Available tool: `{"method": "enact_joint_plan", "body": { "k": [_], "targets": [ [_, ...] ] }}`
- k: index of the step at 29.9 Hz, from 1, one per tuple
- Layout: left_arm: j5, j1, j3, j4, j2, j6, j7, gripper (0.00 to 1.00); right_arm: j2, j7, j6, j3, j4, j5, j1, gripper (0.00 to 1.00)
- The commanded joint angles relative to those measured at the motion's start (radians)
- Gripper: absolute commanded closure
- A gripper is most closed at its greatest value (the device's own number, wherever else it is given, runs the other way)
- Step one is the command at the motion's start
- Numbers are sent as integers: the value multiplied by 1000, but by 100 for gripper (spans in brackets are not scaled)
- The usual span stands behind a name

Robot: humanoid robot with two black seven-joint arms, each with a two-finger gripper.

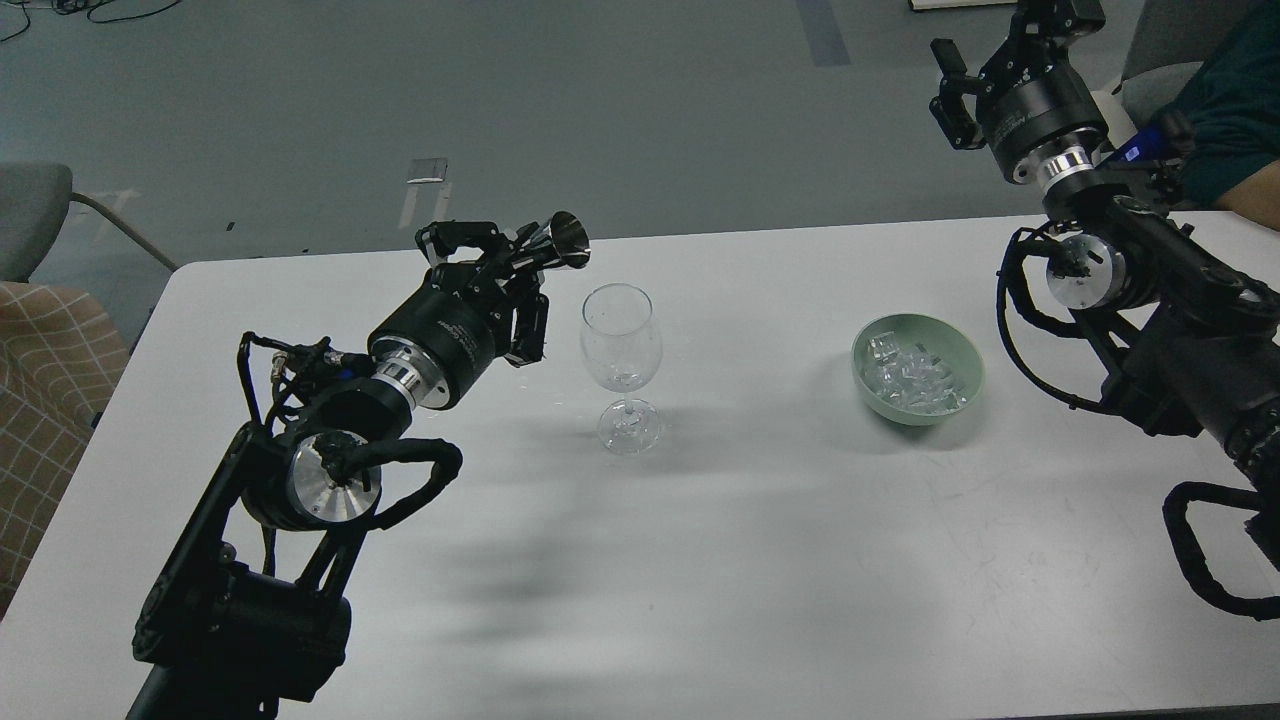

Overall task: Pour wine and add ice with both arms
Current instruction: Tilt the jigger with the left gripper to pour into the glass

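Two pincers, one job in hand: the left pincer [535, 262], clenched on a small metal jigger [562, 242], holds it tipped above and just left of the wine glass [621, 350] near the far edge of the surface [760, 560]. A good pour wants the spout over the rim, tilting slowly. No wine shows clearly. Ice [912, 378] fills the green bowl [965, 372] toward the right edge. The right pincer [955, 95] hangs high beyond it; it is open and empty.

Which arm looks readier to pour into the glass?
The left: its pincer holds a metal cup tipped beside the wine glass. The right pincer is raised, far off.
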Motion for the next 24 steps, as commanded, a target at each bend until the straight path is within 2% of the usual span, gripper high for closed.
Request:
{"method": "enact_joint_plan", "body": {
  "k": [1, 6, 24],
  "targets": [
    [20, -1, 2, 0, -4, 0, 8, 100, 0, -1, 0, 0, 0, 0, 0, 0],
    [69, -5, 57, 0, -1, 3, 9, 100, 0, 0, 0, 0, 0, 0, 0, 0],
    [129, -28, 61, 6, 7, 8, 9, 100, 0, -1, 0, 0, 0, 0, -3, 0]
  ]
}}
